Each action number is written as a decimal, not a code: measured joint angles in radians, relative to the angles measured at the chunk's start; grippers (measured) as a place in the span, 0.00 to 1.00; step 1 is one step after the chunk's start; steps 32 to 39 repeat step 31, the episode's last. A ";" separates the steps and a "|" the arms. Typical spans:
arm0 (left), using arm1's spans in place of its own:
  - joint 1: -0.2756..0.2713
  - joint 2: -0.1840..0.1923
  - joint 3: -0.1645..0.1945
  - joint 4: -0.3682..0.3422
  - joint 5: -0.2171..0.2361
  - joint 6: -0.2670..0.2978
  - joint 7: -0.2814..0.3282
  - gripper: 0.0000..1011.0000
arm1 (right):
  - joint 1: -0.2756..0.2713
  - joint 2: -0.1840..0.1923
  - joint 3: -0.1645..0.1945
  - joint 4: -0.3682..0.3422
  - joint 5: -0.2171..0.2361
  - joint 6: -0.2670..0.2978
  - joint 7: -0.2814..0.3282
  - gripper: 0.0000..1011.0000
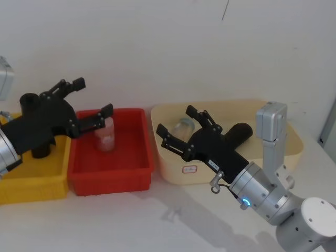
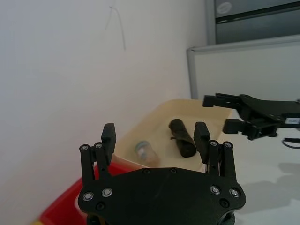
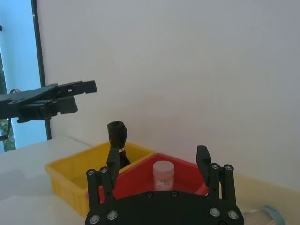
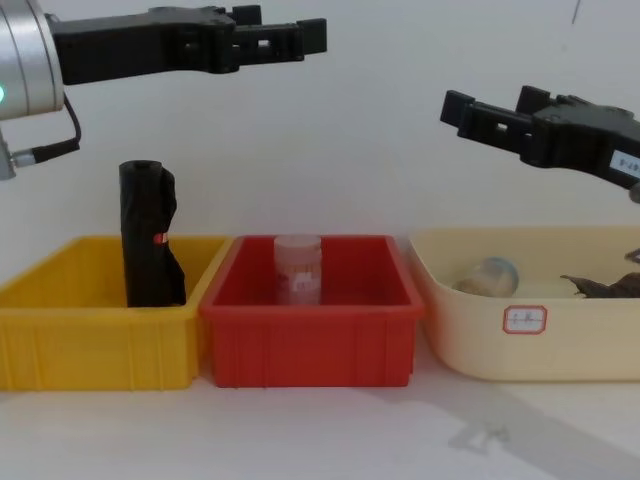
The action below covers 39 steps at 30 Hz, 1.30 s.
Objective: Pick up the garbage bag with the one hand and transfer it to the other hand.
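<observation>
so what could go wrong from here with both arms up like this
The left gripper might take the wrong roll: the red-marked roll stands in the yellow bin, while the garbage bag lies in the cream tub beside a jar. The right gripper hangs open over that tub and could bump the jar.

Garbage bag (image 2: 182, 137): matt black plastic film, wrinkled, dull. Left gripper (image 4: 290, 36) and right gripper (image 4: 462, 108): matt black hard plastic, bright metal screw heads on the plates. Right arm (image 1: 265, 197): brushed silver-grey metal, satin sheen. Yellow bin (image 4: 70, 335), red bin (image 4: 310, 340): smooth moulded plastic, slight gloss. Beige tub (image 4: 480, 340): smooth plastic, paper label. Jar (image 4: 298, 268): translucent plastic. Table (image 4: 300, 430): smooth white, matt.
</observation>
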 joint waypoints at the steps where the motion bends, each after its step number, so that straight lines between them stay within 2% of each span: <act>1: -0.004 0.002 0.004 0.007 -0.007 0.001 -0.014 0.99 | 0.000 0.000 0.000 0.000 0.000 0.000 0.000 0.99; 14: -0.026 0.009 0.022 0.036 -0.039 0.008 -0.082 0.99 | 0.000 0.000 0.000 0.000 0.000 0.000 0.000 0.99; 39: -0.035 0.013 0.029 0.048 -0.052 0.010 -0.110 0.99 | 0.000 0.000 0.000 0.000 0.000 0.000 0.000 0.99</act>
